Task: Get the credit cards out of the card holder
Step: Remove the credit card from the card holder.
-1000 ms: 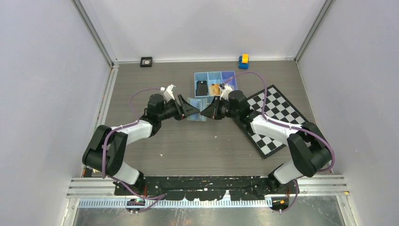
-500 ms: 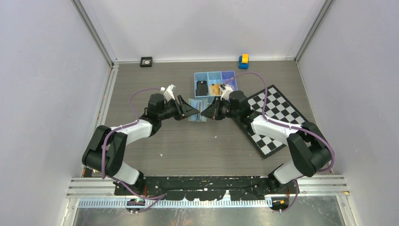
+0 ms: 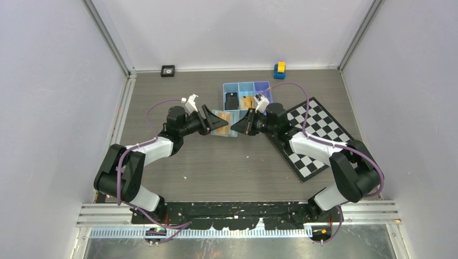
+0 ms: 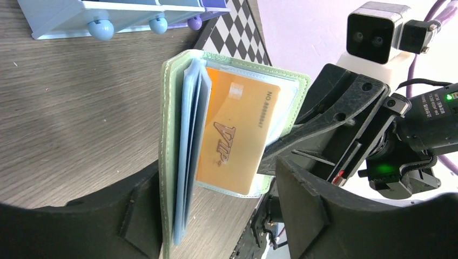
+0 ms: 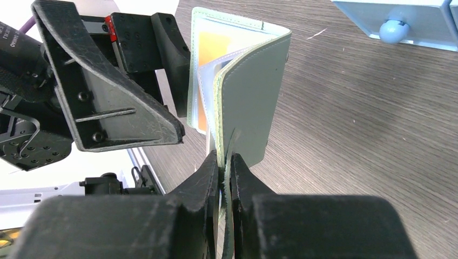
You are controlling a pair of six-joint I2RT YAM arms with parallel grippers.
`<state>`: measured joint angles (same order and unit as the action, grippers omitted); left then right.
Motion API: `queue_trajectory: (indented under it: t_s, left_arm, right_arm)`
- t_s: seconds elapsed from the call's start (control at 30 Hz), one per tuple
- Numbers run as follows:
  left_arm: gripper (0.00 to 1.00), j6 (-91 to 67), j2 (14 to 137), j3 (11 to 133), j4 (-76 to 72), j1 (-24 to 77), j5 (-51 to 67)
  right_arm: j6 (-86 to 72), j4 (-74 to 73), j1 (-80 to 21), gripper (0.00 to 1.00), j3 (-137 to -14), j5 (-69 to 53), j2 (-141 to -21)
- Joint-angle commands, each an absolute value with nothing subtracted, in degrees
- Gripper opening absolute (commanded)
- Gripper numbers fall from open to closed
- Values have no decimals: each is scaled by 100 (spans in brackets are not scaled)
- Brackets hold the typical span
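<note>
Left gripper (image 3: 215,122) stands spread, straddling the unfolded card holder (image 5: 254,91) at frame centre, its gold-orange card (image 4: 235,135) showing. Right gripper (image 5: 226,162) pinches the cover's edge; that thin pinch may slip if the card is tugged.

"VIP" on gold-orange card (image 4: 235,136)

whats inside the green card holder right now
A gold-orange card sits in a clear sleeve of the open card holder. The other sleeves show edge-on, so any cards in them are hidden.
</note>
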<state>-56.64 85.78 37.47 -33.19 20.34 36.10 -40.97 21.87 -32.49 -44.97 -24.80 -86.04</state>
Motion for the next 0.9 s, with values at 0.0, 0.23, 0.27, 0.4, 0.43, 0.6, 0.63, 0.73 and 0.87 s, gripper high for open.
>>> queue_trajectory:
  t_s: [0.0, 0.23, 0.27, 0.4, 0.43, 0.6, 0.63, 0.73, 0.87]
  left_arm:
    - [65, -5666, 8483, 3741, -3534, 2021, 3718]
    - [16, -5513, 8423, 3811, -3086, 1981, 3527]
    - [13, -5496, 8386, 3789, -3063, 1966, 3500]
    - [7, -5453, 8194, 3682, -3012, 1905, 3330]
    - [6, -5435, 8139, 3668, -2996, 1899, 3306]
    - [4, -5427, 8116, 3665, -3007, 1898, 3318]
    - [3, -5435, 8129, 3669, -3025, 1898, 3340]
    - [3, -5473, 8194, 3684, -3078, 1898, 3390]
    - [2, -5518, 8286, 3699, -3137, 1898, 3436]
  right_arm:
    - [-4204, 2689, -3228, 0, -4488, -2657, -8534]
    - [-4359, 2782, -3067, 1, -4385, -2629, -8517]
    - [-4384, 2766, -3029, 1, -4374, -2594, -8511]
    - [-4495, 2536, -2824, 8, -4304, -2270, -8508]
    - [-4542, 2407, -2744, 12, -4289, -2082, -8512]
    - [-4963, 2164, -2180, 55, -4070, -1789, -8525]
    - [-5018, 2249, -2104, 57, -3983, -1797, -8462]
    - [-4927, 2224, -2029, 56, -3901, -1818, -8137]
    - [-4783, 2555, -2038, 45, -3698, -1926, -7635]
